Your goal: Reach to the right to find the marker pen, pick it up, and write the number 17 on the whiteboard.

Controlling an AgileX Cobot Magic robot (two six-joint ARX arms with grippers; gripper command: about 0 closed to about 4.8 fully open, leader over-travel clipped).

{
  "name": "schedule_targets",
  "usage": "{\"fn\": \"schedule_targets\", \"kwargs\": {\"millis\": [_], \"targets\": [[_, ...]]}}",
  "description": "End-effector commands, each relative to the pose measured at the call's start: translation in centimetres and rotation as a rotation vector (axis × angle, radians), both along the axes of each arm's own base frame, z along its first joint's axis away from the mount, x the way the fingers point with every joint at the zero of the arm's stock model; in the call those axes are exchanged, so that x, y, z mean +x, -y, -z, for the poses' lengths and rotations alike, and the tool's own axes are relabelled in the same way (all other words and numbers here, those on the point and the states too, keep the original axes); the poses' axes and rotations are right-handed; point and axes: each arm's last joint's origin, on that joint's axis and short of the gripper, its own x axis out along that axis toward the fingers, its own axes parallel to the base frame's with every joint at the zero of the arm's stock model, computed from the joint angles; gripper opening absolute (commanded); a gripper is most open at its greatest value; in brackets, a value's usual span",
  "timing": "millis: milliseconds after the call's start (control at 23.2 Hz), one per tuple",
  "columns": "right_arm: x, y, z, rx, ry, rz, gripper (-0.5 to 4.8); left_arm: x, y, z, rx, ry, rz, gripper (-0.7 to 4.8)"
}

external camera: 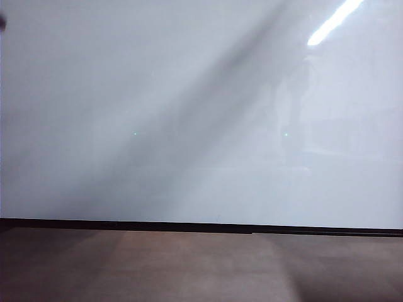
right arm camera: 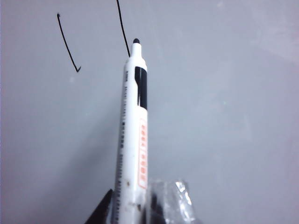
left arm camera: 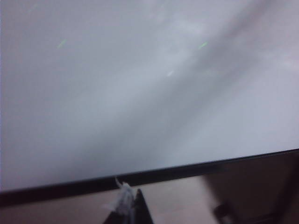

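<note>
Marker (right arm camera: 133,135) sits clamped in the right gripper (right arm camera: 135,212), jaws narrowed on its lower barrel, and its long axis runs straight away from the claw towards the whiteboard (right arm camera: 224,93). The black tip (right arm camera: 136,41) lies right beside the lower end of a long black stroke (right arm camera: 122,28); whether it actually touches the board there I cannot tell. Off to one side of that stroke, apart from it, is a shorter curved stroke (right arm camera: 67,44) ending in a small hook. My guess is the number is partly drawn, and the coming move depends on that tip staying square to the board and close to the line's end.

Something crinkled and clear, like tape or film (right arm camera: 175,200), is wrapped around one finger next to the barrel.

The left gripper (left arm camera: 128,207) only shows as a dark finger with a scrap of white tape, low by the board's black strip (left arm camera: 154,176), above the brown table (left arm camera: 187,200); I cannot tell how its jaws stand, and nothing shows in it. It seems well clear of the writing, so the right arm is plainly the one placed to write.

From the room camera, the whiteboard (external camera: 126,94) fills the view above the table (external camera: 189,270); only a dark bit of one arm shows at the upper left edge and no strokes appear, so nothing visibly blocks the way.
</note>
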Motion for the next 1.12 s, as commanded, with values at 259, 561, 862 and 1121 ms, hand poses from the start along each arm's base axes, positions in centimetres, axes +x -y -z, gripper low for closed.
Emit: {"fn": "schedule_targets", "kwargs": {"millis": [259,561,862,1121], "targets": [[-0.7,0.4,0.5,-0.045,0.001,0.032,-0.06,0.7,-3.9,4.8,0.003,0.006,-0.336,-0.05],[-0.7,0.3,0.5,-0.047,0.004,0.005,-0.06,-0.8,-4.2,7.4,-0.007,0.048,-0.348,-0.05],[-1.1,0.4,0.6,-0.035,0.002,0.001,-0.06,-0.8,-4.0,7.0,-0.013,0.091,-0.245,-0.05],[-1.4,0.5,0.4,-0.032,0.014,0.001,-0.06,-0.8,-3.9,7.1,-0.012,0.084,-0.243,-0.05]]}}
